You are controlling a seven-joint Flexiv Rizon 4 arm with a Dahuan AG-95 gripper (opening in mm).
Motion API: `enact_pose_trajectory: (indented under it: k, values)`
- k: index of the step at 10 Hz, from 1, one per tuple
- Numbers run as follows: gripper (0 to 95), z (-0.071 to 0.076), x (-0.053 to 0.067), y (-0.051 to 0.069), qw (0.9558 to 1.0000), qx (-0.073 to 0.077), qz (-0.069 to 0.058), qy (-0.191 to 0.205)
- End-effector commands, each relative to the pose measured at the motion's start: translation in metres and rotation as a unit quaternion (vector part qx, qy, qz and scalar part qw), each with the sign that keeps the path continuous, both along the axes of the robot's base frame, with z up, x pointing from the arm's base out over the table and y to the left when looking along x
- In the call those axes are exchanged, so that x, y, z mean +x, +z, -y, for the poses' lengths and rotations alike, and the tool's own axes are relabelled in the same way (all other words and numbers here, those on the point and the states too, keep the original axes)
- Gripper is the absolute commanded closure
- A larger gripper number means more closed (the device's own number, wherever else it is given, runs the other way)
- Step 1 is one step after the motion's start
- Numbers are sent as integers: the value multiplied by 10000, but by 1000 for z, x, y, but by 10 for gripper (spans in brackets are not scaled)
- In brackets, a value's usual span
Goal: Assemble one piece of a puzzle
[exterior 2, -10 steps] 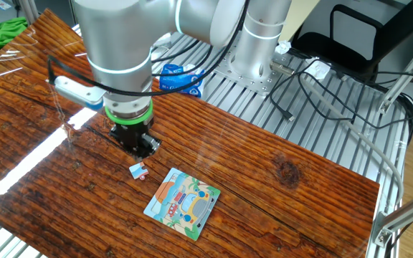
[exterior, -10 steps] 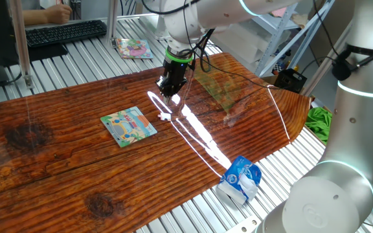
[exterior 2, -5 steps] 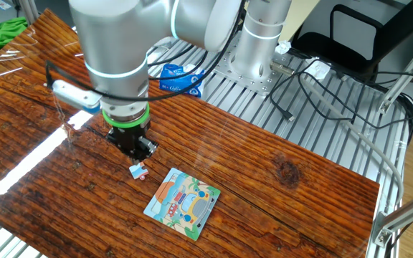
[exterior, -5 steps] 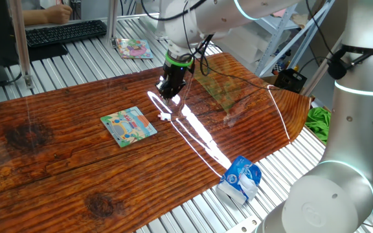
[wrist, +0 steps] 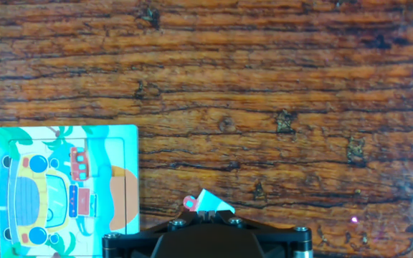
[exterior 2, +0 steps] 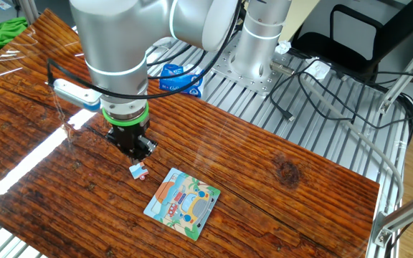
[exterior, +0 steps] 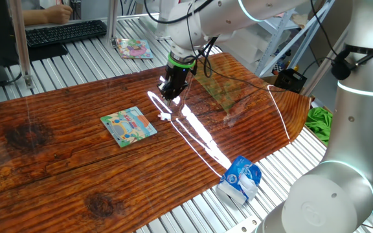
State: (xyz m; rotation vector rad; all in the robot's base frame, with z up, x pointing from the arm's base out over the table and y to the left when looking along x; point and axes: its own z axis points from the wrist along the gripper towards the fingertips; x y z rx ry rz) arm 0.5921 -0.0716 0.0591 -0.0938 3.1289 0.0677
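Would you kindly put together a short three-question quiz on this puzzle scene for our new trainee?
1. True or false: the tiny whitish jigsaw piece already sits inside the square teal-bordered cartoon puzzle.
2. Multiple choice: the black two-finger gripper is (a) wide open, (b) shut, (c) out of view.
3. Short answer: what does the piece rest on?

Key
1. False: it lies apart from the puzzle, on the wood beside it.
2. b: the jaws are closed, just above the piece; whether they touch it cannot be told.
3. The reddish-brown wooden tabletop.
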Motion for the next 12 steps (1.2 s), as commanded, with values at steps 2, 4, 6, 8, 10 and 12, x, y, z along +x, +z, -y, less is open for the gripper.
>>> enact_pose_trajectory:
  k: [2,4,6,8,10,12]
  values:
    - [760,0,0,1,9998,41,-51,-184]
    - [380,0,0,1,9996,11,-63,-290]
    - [380,0,1,2,9997,36,-61,-238]
    - [950,0,1,2,10000,-26,49,21]
    - [950,0,1,1,10000,-23,38,47]
    - [950,1,1,1,10000,-24,50,21]
